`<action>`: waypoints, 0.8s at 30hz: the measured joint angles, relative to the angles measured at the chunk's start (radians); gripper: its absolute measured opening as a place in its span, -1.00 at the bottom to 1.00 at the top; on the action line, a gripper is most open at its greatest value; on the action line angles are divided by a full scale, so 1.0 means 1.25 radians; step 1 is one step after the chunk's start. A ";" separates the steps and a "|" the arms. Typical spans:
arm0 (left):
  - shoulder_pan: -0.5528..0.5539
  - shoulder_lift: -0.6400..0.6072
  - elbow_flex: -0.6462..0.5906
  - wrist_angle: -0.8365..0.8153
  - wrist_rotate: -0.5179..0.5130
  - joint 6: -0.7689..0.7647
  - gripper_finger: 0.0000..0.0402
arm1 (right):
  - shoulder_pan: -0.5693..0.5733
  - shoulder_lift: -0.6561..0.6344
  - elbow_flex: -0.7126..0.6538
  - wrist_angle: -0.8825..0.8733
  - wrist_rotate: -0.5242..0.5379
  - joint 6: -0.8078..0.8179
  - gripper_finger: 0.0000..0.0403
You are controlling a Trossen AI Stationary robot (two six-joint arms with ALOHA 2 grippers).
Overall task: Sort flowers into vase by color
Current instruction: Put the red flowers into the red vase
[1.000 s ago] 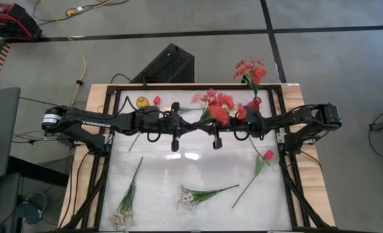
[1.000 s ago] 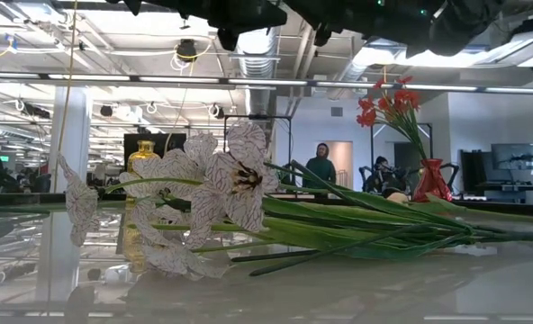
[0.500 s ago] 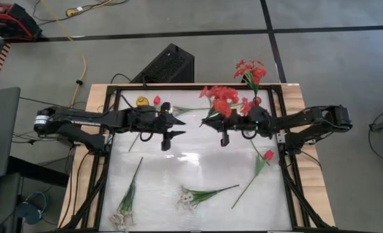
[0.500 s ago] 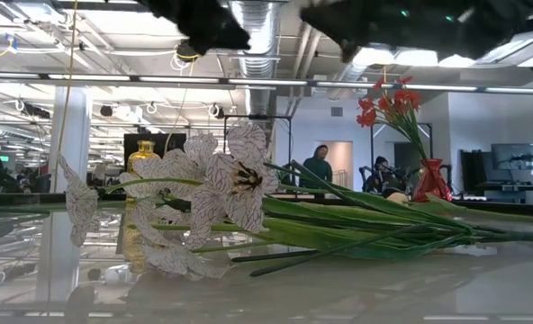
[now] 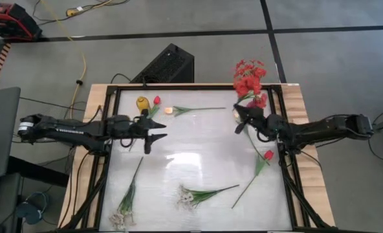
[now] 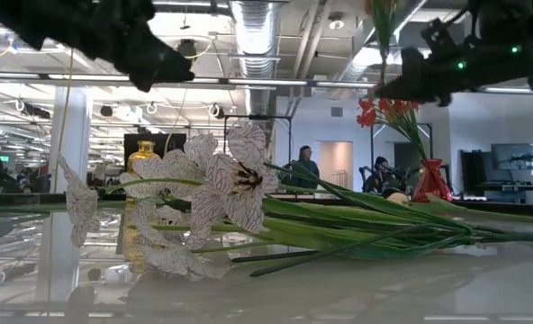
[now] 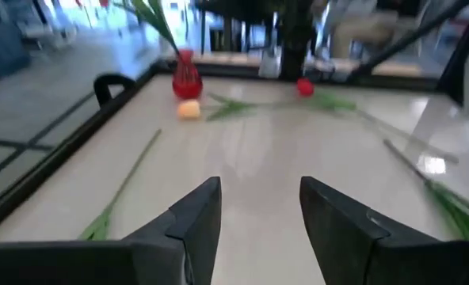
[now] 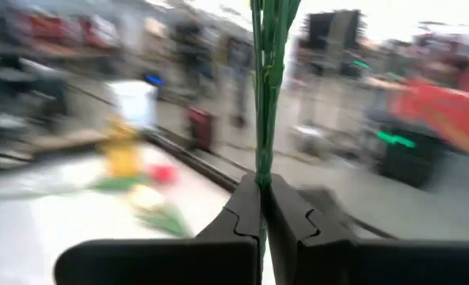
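Note:
My right gripper (image 5: 239,121) is shut on a red blossom stem (image 5: 248,86) near the table's far right, beside the red vase (image 5: 257,101) that holds more red blossoms (image 5: 250,67). In the low view the stem (image 6: 383,20) rises above this gripper (image 6: 400,88). My left gripper (image 5: 154,136) is open and empty at mid-left, above the table (image 5: 198,152). A yellow vase (image 5: 142,102) with a red tulip bud (image 5: 156,99) stands at the far left. A cream tulip (image 5: 169,110), a red tulip (image 5: 268,155) and white sprays (image 5: 189,197) lie flat on the table. My right gripper pinches the thin green stalk (image 8: 260,162) of the red blossom stem between its two fingers. The fingers lie level and across the stalk, coming from the table's right. The stem stands upright, blossoms up, lifted clear of the table.
Another white spray (image 5: 124,215) lies at the near left corner. The table has a raised black frame (image 5: 287,169). A black box (image 5: 165,65) and cables lie on the floor beyond the far edge. People show in the room behind (image 6: 302,166).
The two arms have drawn apart from the table's middle. My right gripper has gone toward the right edge with the red blossom stem, up to the red vase. My left gripper has gone back toward the left edge, empty.

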 joint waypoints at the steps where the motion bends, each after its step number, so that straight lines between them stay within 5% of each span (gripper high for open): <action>1: 0.000 -0.022 -0.030 0.039 0.003 -0.003 -0.19 | -0.007 -0.016 0.000 -0.030 0.036 0.000 -0.86; 9: 0.000 -0.149 -0.199 0.275 0.010 0.024 -0.19 | -0.083 -0.058 -0.005 -0.164 0.139 0.020 -0.86; 18: 0.000 -0.192 -0.219 0.255 0.063 0.020 -0.19 | -0.068 -0.069 -0.057 -0.171 0.363 0.172 -0.86; 24: 0.000 -0.192 -0.219 0.251 0.079 0.029 -0.19 | -0.075 -0.085 -0.092 -0.170 0.435 0.225 -0.86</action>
